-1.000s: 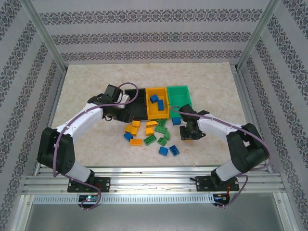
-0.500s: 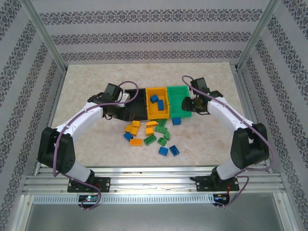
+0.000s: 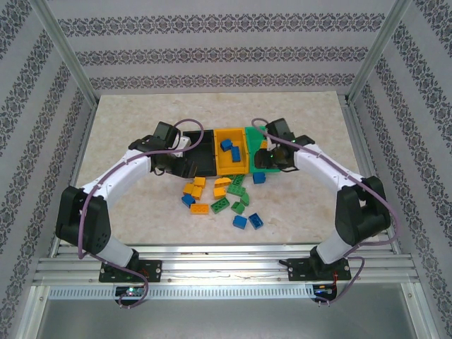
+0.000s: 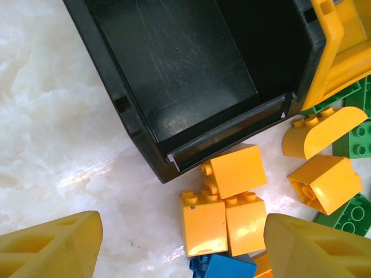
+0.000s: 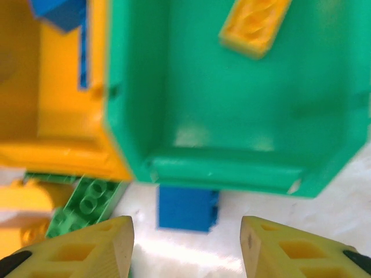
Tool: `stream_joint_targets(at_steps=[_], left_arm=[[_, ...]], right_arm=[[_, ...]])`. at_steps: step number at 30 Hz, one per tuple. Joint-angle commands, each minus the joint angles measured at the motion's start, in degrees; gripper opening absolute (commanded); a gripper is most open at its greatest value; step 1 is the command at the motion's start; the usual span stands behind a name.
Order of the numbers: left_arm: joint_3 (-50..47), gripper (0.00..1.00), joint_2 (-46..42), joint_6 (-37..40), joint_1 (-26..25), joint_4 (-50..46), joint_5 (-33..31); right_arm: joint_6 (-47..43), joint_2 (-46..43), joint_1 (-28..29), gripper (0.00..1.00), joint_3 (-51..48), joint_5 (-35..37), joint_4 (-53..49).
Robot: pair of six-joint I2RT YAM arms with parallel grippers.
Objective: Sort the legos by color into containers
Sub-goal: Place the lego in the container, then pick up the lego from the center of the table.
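Since a second ago our right arm has swung off the loose pile and up to the bins, while the left one hasn't budged. On the table we've got the black bin, orange-yellow bin and green bin in a row, side to side.

The right end effector hangs over the green bin's near edge, fingers apart, nothing between them. The left end effector is spread and empty too, hovering at the black bin's near corner.

Most legos sit in a pile just in front of the bins. A couple of blue bricks lie in the orange-yellow bin and a flat yellow piece lies in the green one. One blue brick sits on the table right by the green bin's near wall.

We reckon this is the tail end of a drop-off. Next the right arm needs to come back down, and that lone blue brick looks the handiest pick: line up, close, carry it over to the other blues.
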Motion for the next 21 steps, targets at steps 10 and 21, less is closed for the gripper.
stream_joint_targets(at_steps=[10, 21], left_arm=[[1.41, 0.74, -0.31, 0.72, 0.70, -1.58, 1.74], [1.21, 0.74, -1.69, 1.35, 0.62, -1.76, 0.07]], right_arm=[[-2.94, 1.38, 11.03, 0.54, -2.26, -0.27, -1.64], [-9.87, 12.12, 14.37, 0.65, 3.69, 2.49, -3.41]])
